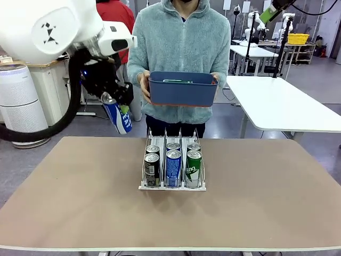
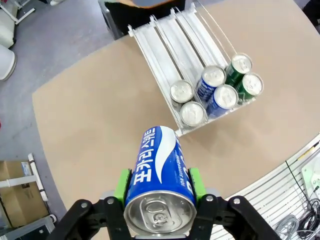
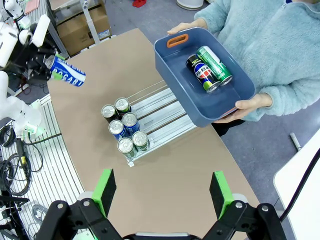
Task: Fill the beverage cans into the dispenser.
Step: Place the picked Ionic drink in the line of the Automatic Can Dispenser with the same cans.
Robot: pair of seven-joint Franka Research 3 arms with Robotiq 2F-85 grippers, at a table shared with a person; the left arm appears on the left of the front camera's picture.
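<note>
My left gripper (image 1: 118, 104) is shut on a blue-and-white Pocari Sweat can (image 1: 118, 116), held tilted in the air to the left of the person and above the table's far left edge. In the left wrist view the can (image 2: 159, 177) sits between the green pads (image 2: 121, 183). The white dispenser (image 1: 172, 185) stands mid-table holding several cans: black ones in its left lane (image 1: 152, 168), blue (image 1: 173, 167) in the middle, green (image 1: 193, 167) on the right. My right gripper (image 3: 162, 192) is open, high above the table. A black Pepsi can (image 3: 201, 72) and a green can (image 3: 215, 64) lie in the bin.
A person at the far side holds the dark blue bin (image 1: 182, 89) with both hands above the dispenser's back end. The brown table (image 1: 80, 202) is bare around the rack. White tables (image 1: 282, 106) stand beyond at the right.
</note>
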